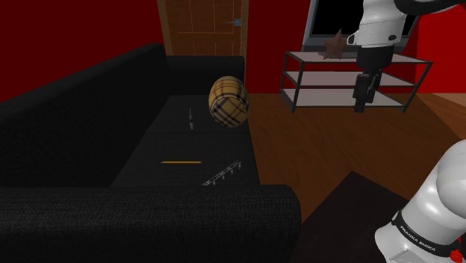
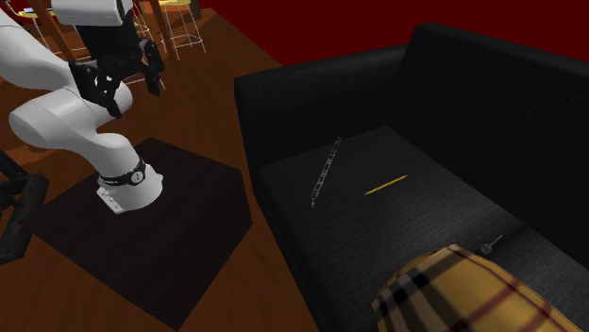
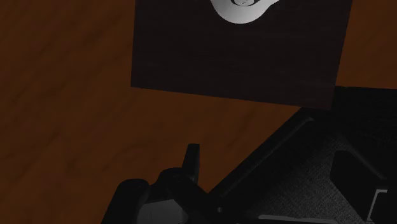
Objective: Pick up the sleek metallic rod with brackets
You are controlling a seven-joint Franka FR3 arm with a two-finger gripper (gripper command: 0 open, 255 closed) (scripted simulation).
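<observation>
Starting at the shoulder view's left, a black sofa (image 1: pixel 75 119) stands well apart from the fingers (image 2: pixel 154 77). On its seat, a small dark item (image 1: pixel 190 118) lies far from them, toward the back. Nearer the front lies a thin yellow stick (image 1: pixel 182 161). Just beside the stick, on the side toward the fingers, the rod (image 1: pixel 222 175) lies flat by the seat's front edge. It is far below the fingers and to their left, and nothing touches it. A plaid ball (image 1: pixel 228 101) sits on the seat beyond the rod, also left of the fingers and lower. Further right, a shelf (image 1: pixel 321 77) stands behind the fingers. The gripper (image 1: pixel 362 93) hangs high over the wooden floor (image 1: pixel 314 149), pointing down. In the second exterior view its two fingers stand clearly apart, with nothing between them and nothing touching them. The dark stand (image 1: pixel 351 209) lies below the fingers, at the lower right.
</observation>
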